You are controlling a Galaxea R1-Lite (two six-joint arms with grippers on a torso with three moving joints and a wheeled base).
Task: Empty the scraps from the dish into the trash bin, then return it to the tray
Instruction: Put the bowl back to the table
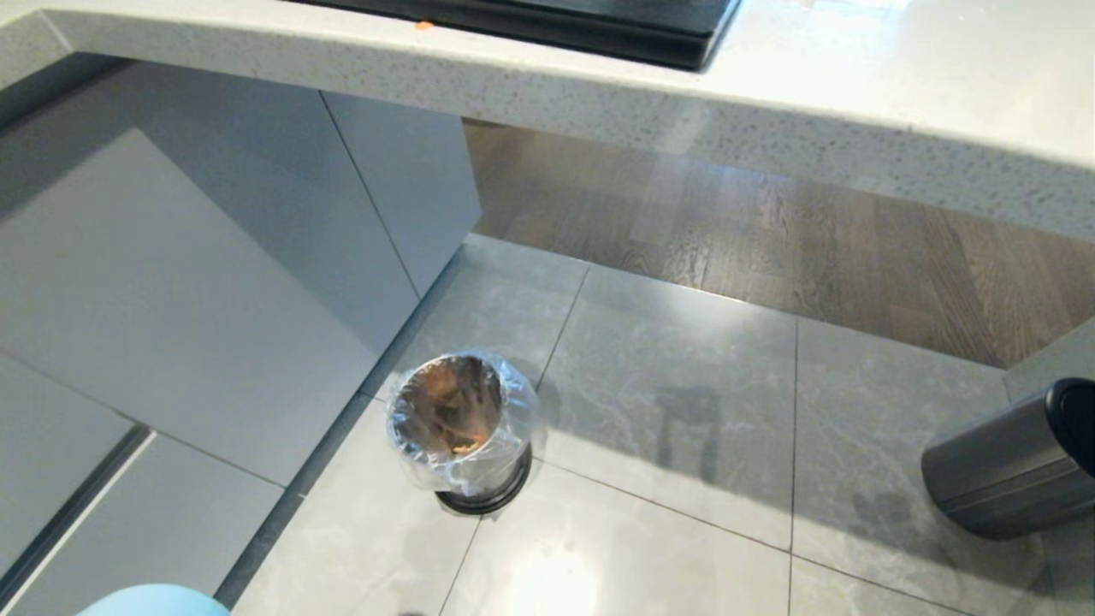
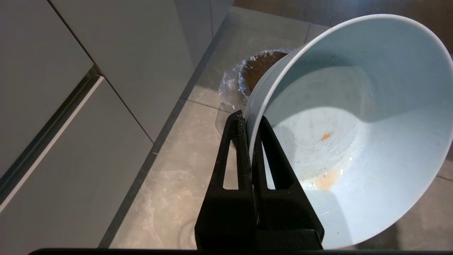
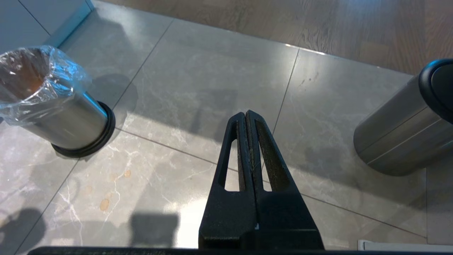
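Left tool [image 2: 250, 122] pinches the pale-blue dish [image 2: 354, 131] rim; dish emptied, only orange smears left, scraps in trash bin [image 1: 462, 423] on the floor. Right tool [image 3: 246, 117] closed, empty. Next: carry dish up to black tray [image 1: 599, 26] on desk [image 1: 855, 94].

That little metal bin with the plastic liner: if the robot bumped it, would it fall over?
Possibly. The trash bin is short, with a black base a little wider than its body, but a nudge near the rim might tip it. It holds only a few scraps, so it is probably light. The crinkled liner looks floppy and would simply give.
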